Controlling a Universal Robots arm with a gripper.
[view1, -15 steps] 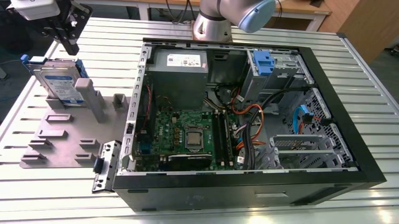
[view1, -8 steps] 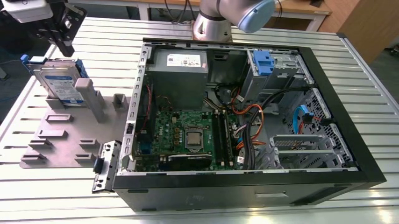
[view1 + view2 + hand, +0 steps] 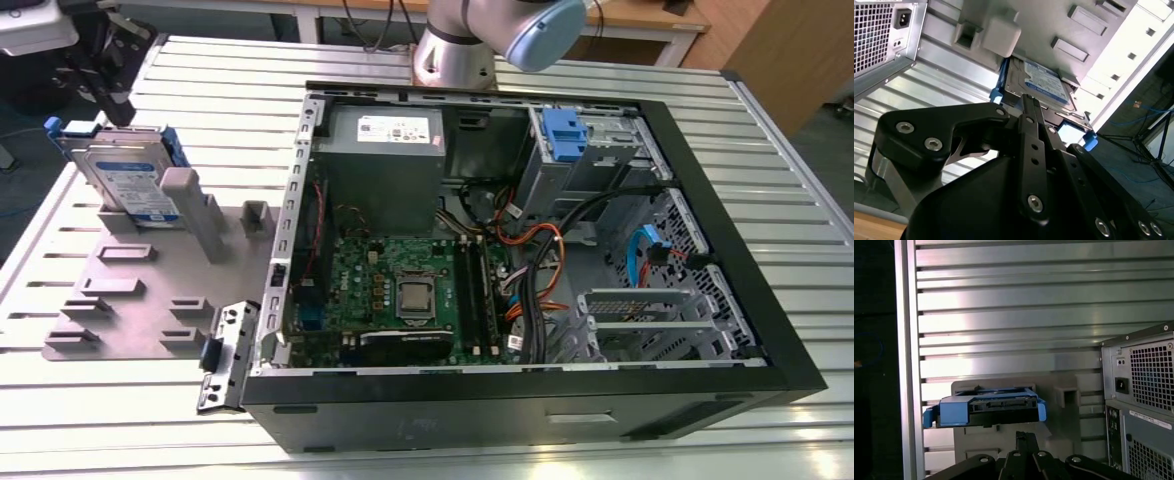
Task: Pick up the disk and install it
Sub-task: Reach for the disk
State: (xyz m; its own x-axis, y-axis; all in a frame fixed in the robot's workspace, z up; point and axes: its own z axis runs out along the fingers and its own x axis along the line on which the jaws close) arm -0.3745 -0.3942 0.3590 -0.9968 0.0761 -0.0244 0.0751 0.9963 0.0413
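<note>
Disk (image 3: 131, 175) is standing on edge in the grey holder (image 3: 127, 300), at the exterior view's left of the open case (image 3: 534, 400).
Jaws are pressing together, gripping nothing, and pointing toward the disk ahead, clear of it; in the first wrist view its long axis is lying across them.

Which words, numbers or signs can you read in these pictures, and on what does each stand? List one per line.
No text can be read with confidence.
White-and-blue label on the disk: print there, too small to read.
White label on the power supply: print there, too small to read.
White sticker on the back of the computer case: print there, too small to read.
</note>
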